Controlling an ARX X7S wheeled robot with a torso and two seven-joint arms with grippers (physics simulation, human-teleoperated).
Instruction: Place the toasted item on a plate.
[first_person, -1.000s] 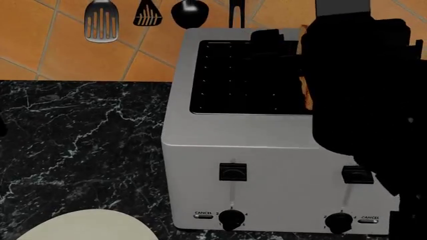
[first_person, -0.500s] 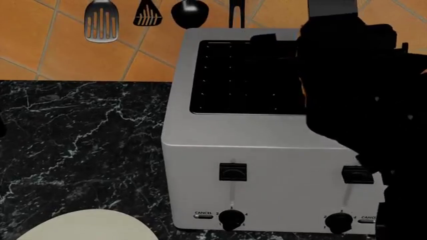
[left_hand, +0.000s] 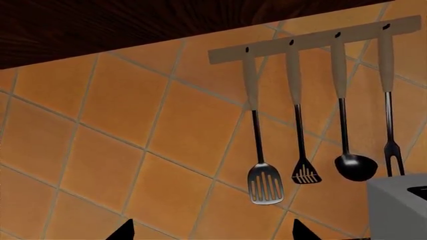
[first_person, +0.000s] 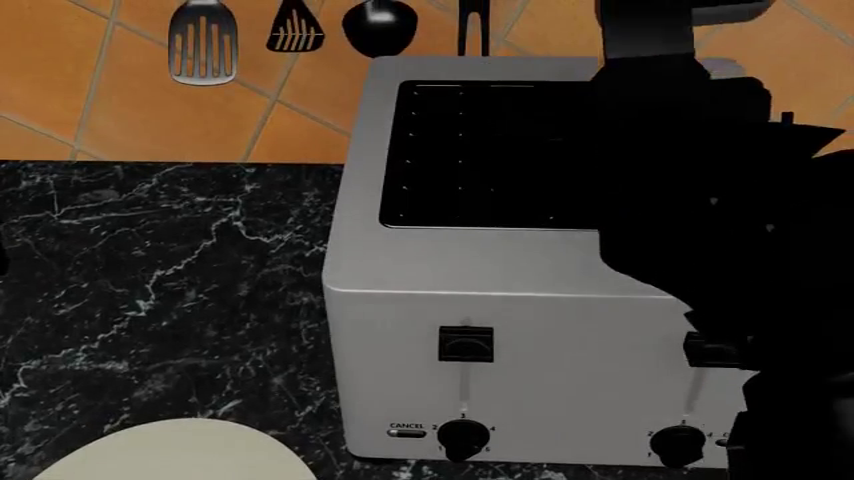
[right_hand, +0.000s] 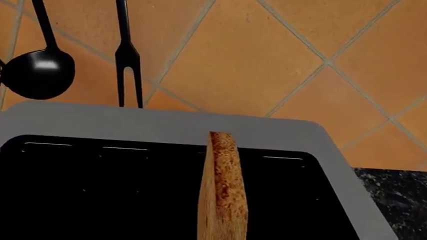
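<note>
The toast shows edge-on in the right wrist view, a thin orange-brown speckled slice standing upright over the black top of the silver toaster. My right gripper is a black mass over the toaster's right half and appears still open around the toast. Its fingers do not show against the black top. The toast is hidden behind that arm in the head view. The cream-white plate lies on the counter, front left of the toaster. My left gripper is open, empty, and faces the tiled wall.
A black marble counter lies left of the toaster. Four utensils hang from a wall rail: slotted turner, small spatula, ladle, fork. The toaster has front levers and dials.
My right arm has lowered and shifted slightly left over the toaster. The sliver of toast at its left edge is now hidden in the head view.
</note>
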